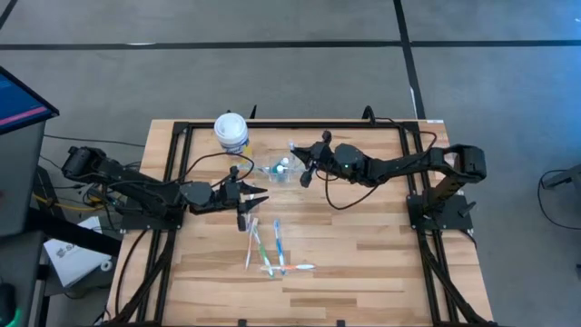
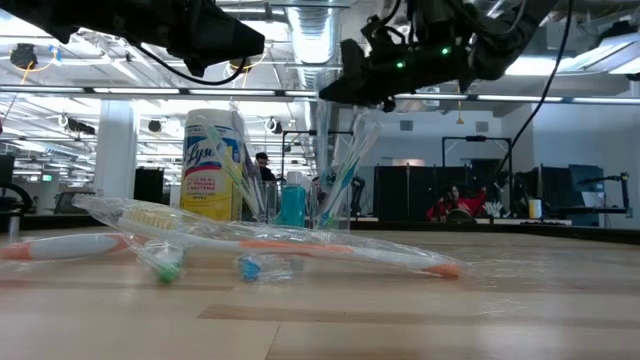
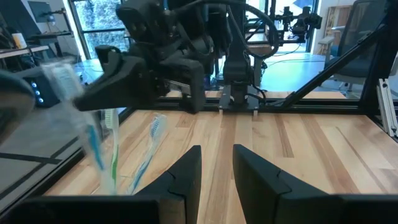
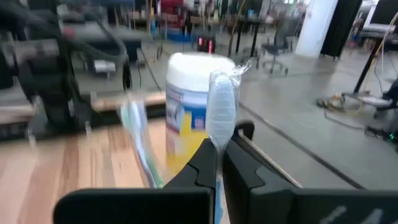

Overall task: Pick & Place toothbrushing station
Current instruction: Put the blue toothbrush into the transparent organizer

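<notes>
The right gripper (image 1: 304,165) hangs above the clear plastic cup (image 1: 277,170) near the table's (image 1: 363,263) far edge, its fingers pinched tight on a wrapped toothbrush (image 4: 222,111) that stands upright over the cup. The cup already holds several toothbrushes (image 2: 340,185) and the small blue tube (image 2: 292,203). Just beside it, toward the far left corner, stands the white-lidded canister (image 1: 231,132). The left gripper (image 1: 257,193) hovers left of the cup with its fingers parted and nothing between them. More wrapped toothbrushes (image 1: 270,247) lie loose toward the table's near edge.
</notes>
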